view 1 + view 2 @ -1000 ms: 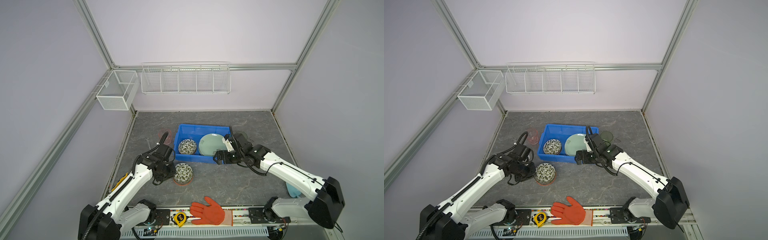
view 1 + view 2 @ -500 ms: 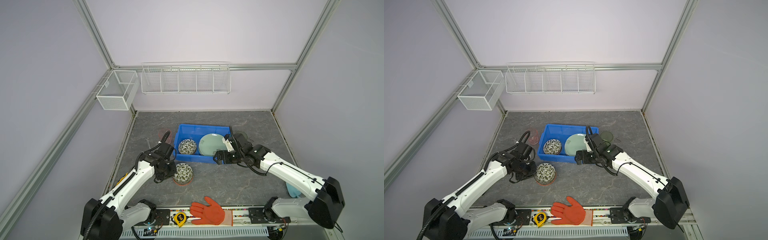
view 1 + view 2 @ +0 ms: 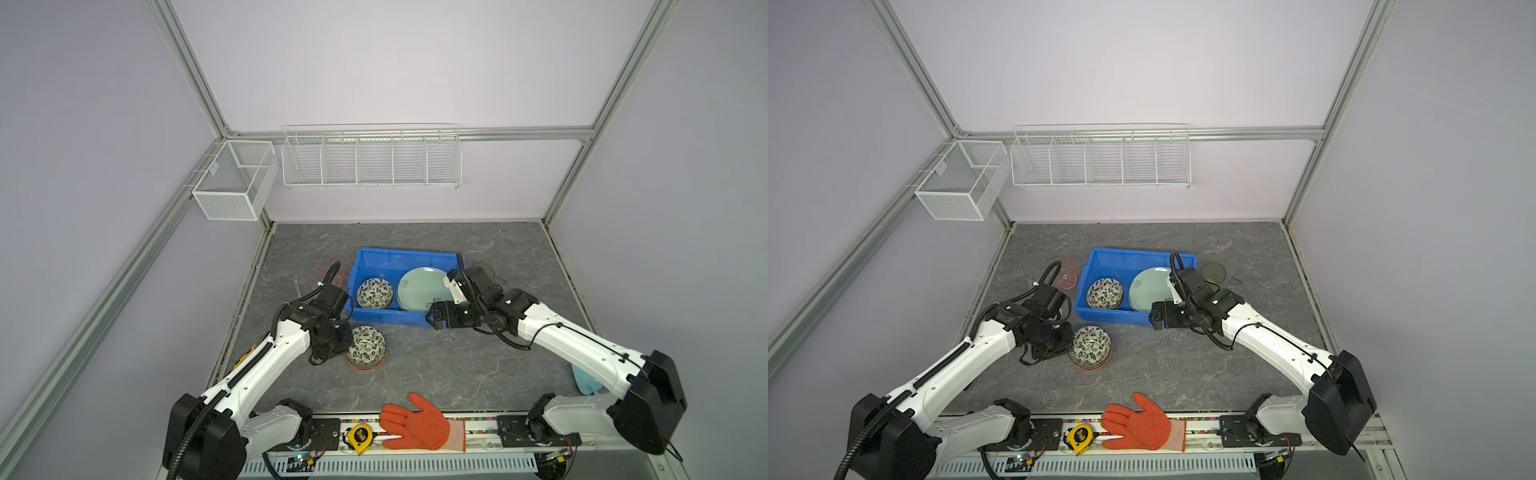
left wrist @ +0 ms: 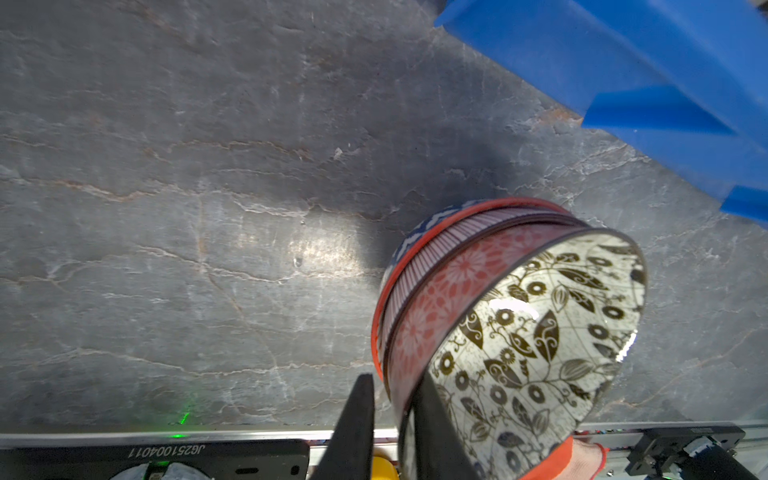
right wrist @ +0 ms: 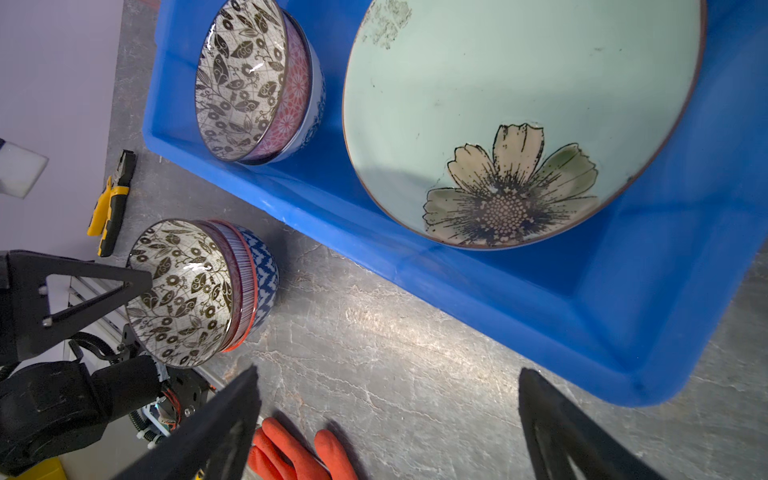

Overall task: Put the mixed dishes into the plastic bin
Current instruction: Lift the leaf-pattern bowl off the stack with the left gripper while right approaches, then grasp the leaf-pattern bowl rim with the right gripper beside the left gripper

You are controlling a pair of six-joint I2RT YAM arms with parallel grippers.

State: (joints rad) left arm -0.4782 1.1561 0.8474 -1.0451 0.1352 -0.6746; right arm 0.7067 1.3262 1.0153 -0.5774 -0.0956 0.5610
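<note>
The blue plastic bin (image 3: 409, 252) (image 3: 1142, 252) holds a mint green flowered plate (image 3: 422, 286) (image 5: 498, 104) and nested bowls topped by a leaf-print bowl (image 3: 375, 293) (image 5: 245, 79). In front of the bin a second stack of bowls (image 3: 365, 347) (image 3: 1091, 347) (image 4: 519, 324) rests on the table, a leaf bowl over pink, striped and blue ones. My left gripper (image 3: 1068, 345) (image 4: 395, 376) straddles its rim, one finger inside and one outside. The right gripper (image 3: 432, 322) (image 5: 388, 374) hangs open and empty by the bin's near right corner. A pink cup (image 3: 1068, 272) and a green cup (image 3: 1213, 272) flank the bin.
An orange glove (image 3: 415, 426) and a yellow tape measure (image 3: 359, 434) lie on the front rail. Yellow pliers (image 5: 110, 203) lie at the table's left edge. A teal cloth (image 3: 586, 382) sits behind the right arm. White wire baskets (image 3: 372, 160) hang on the walls.
My left arm has shifted slightly at the bowl stack and its jaws have narrowed on the rim. The stack and the right arm have not moved.
</note>
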